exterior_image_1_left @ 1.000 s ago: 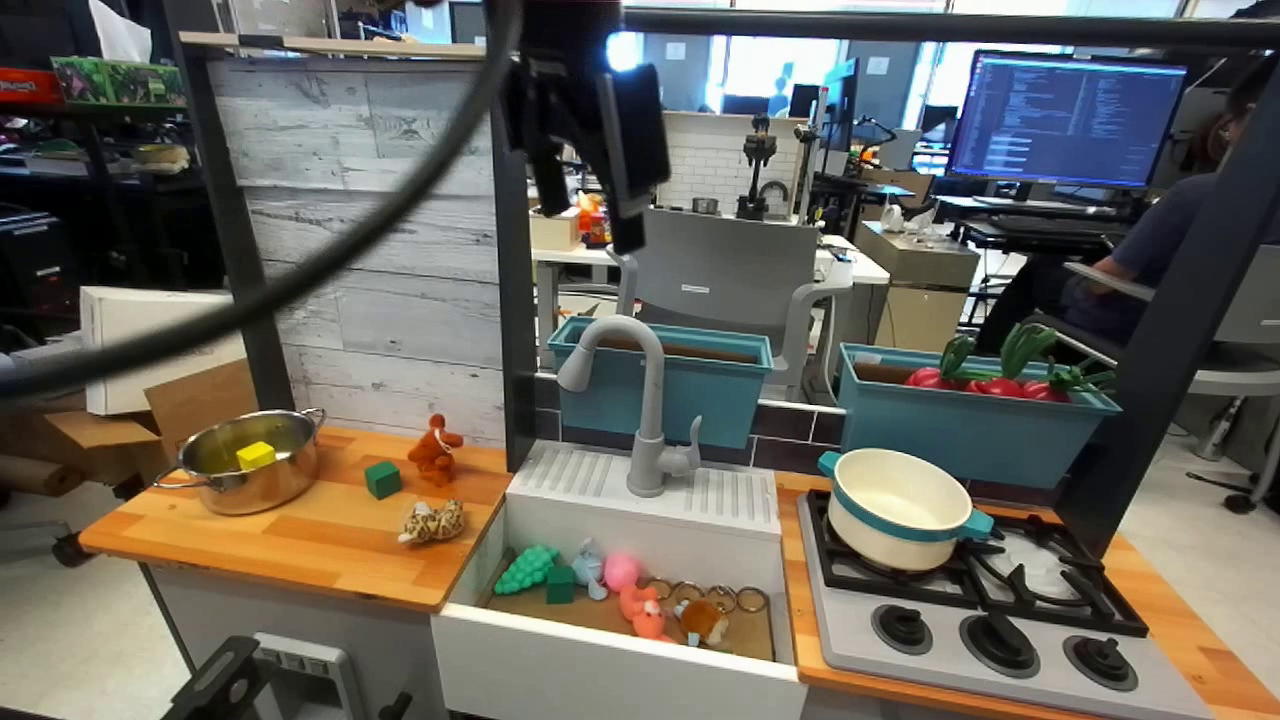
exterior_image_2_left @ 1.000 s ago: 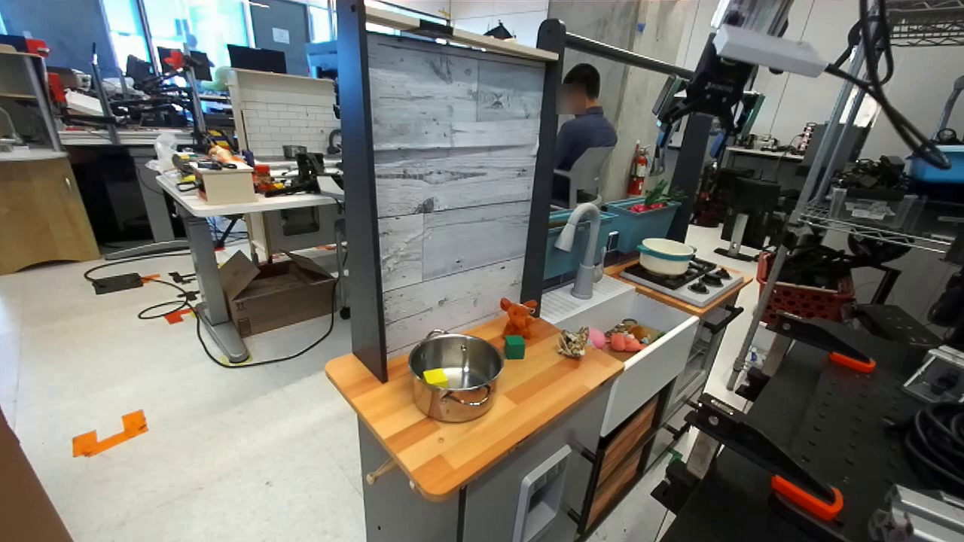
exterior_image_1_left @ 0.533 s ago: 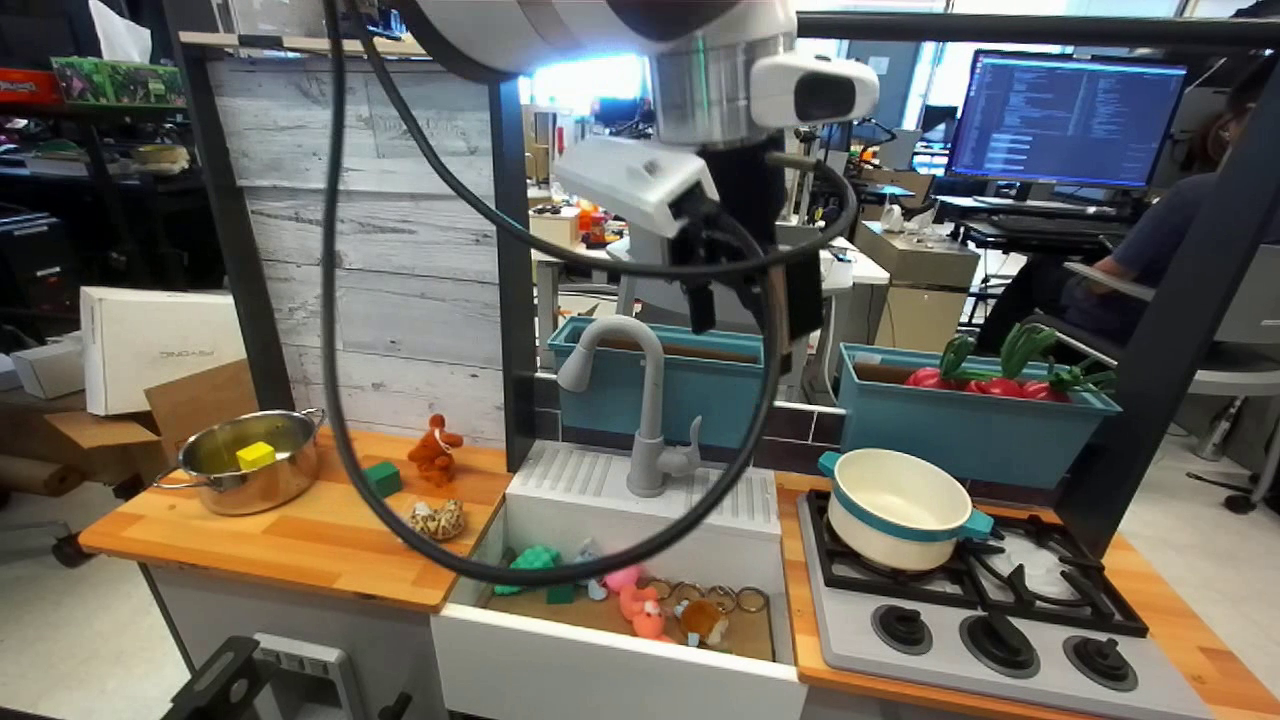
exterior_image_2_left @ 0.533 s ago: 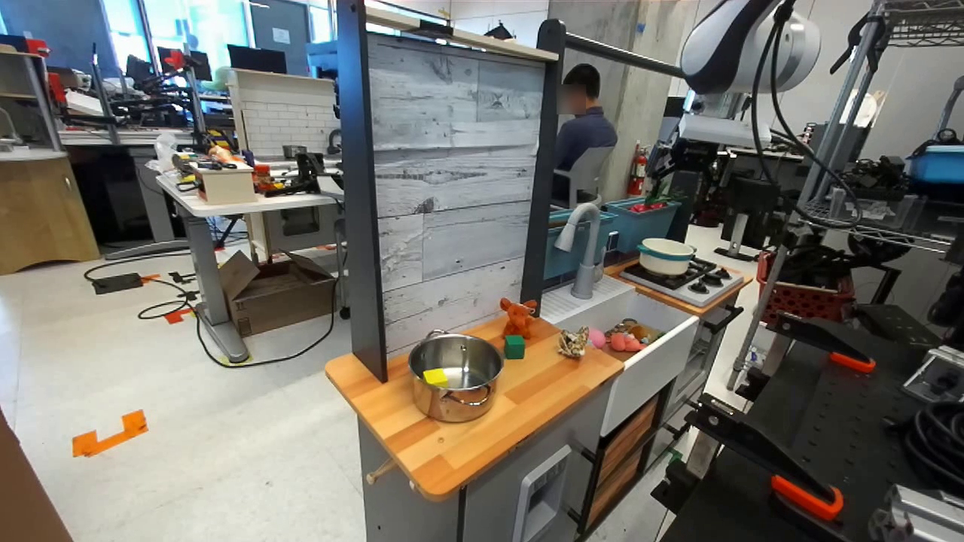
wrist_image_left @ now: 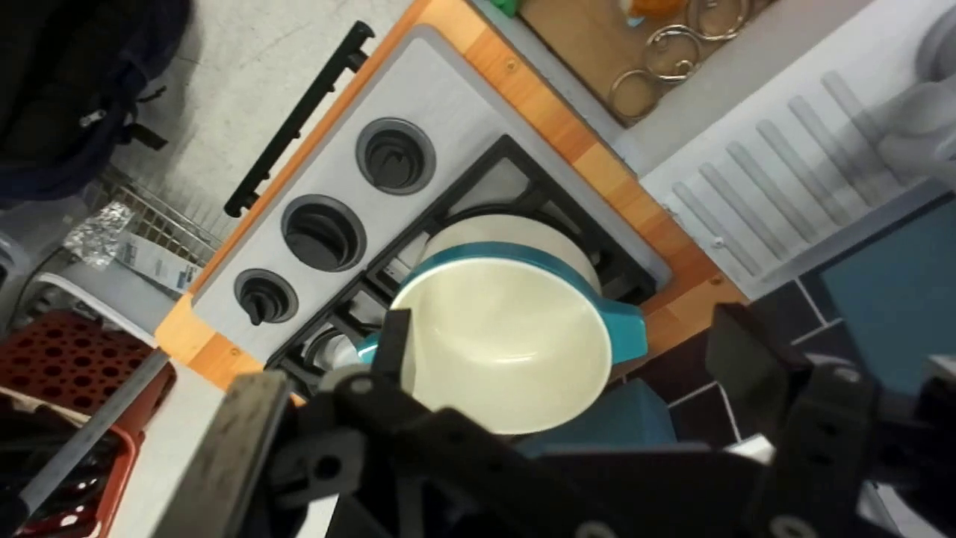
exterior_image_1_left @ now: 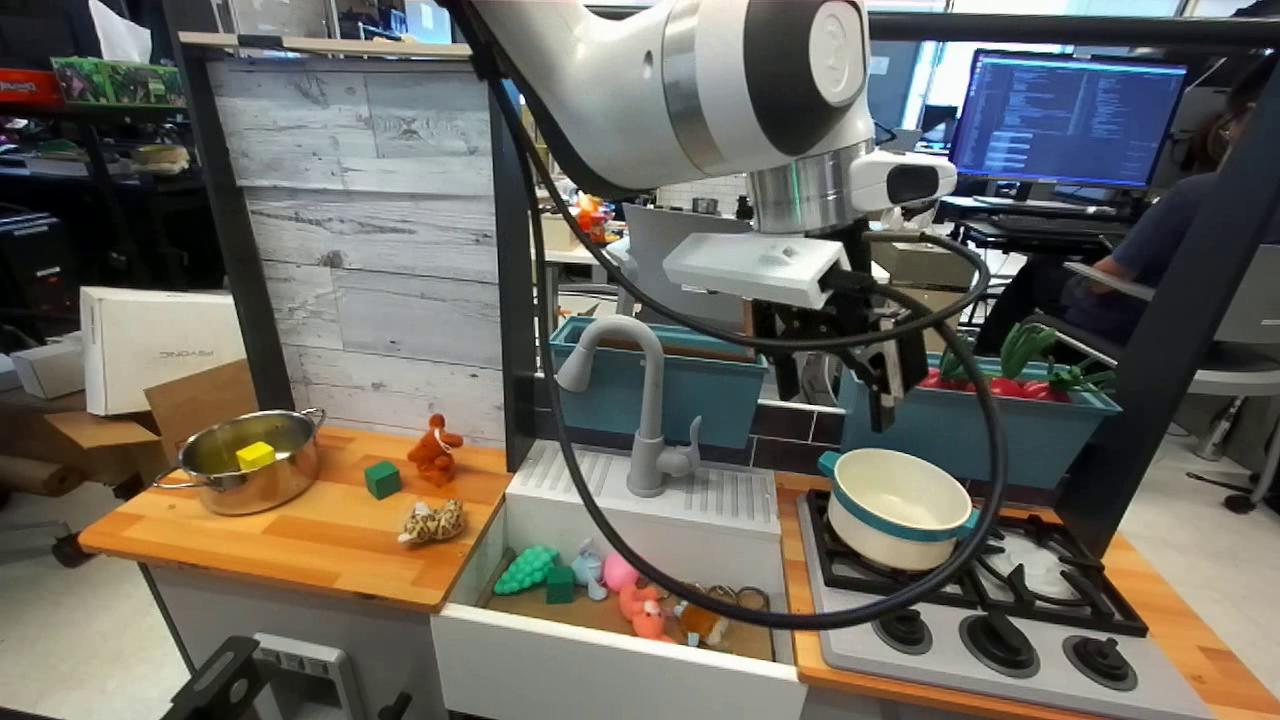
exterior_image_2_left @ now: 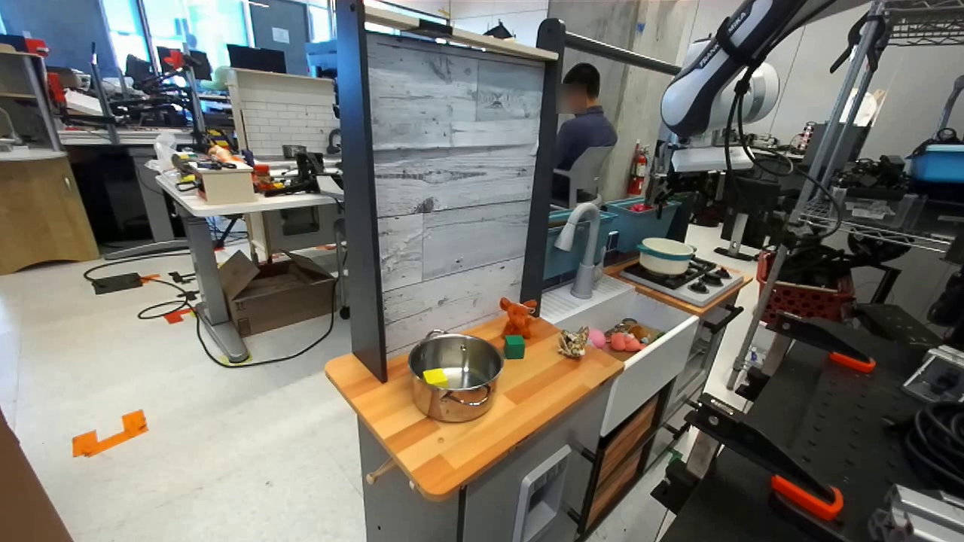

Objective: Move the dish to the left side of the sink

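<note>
The dish is a round cream-white pot with a teal rim and two teal handles. It stands upright on the left burner of the stove, also in an exterior view and the wrist view. My gripper is open and empty, above and slightly behind the pot, apart from it. In the wrist view my gripper has its fingers wide apart, one over the pot's interior, the other past one handle. The sink is a white basin left of the stove with a grey faucet; it holds several toys.
Left of the sink, a wooden counter holds a metal pot with a yellow block, a green block, an orange toy and a spotted toy. Teal bins stand behind the sink and stove. A black cable loops below my arm.
My arm has come down into view. The gripper has moved right and down, from above the faucet to over the stove. The pot and other objects have stayed in place.
</note>
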Robot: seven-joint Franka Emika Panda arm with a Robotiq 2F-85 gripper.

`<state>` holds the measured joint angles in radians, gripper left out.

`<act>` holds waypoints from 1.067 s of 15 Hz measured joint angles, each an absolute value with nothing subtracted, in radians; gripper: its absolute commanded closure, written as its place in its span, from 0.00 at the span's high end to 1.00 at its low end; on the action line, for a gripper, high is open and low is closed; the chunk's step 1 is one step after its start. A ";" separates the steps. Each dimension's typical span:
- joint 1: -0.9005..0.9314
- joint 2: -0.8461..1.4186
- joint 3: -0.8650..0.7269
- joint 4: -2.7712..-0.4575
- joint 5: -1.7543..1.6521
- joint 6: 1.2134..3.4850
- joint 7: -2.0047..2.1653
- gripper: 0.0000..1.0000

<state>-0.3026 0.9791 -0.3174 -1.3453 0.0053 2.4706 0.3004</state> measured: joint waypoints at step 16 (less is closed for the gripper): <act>-0.449 1.326 -0.194 -0.813 -0.035 2.188 -0.289 1.00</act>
<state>-0.4492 1.3260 -0.1936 -0.8127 -0.0351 2.1880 -0.2890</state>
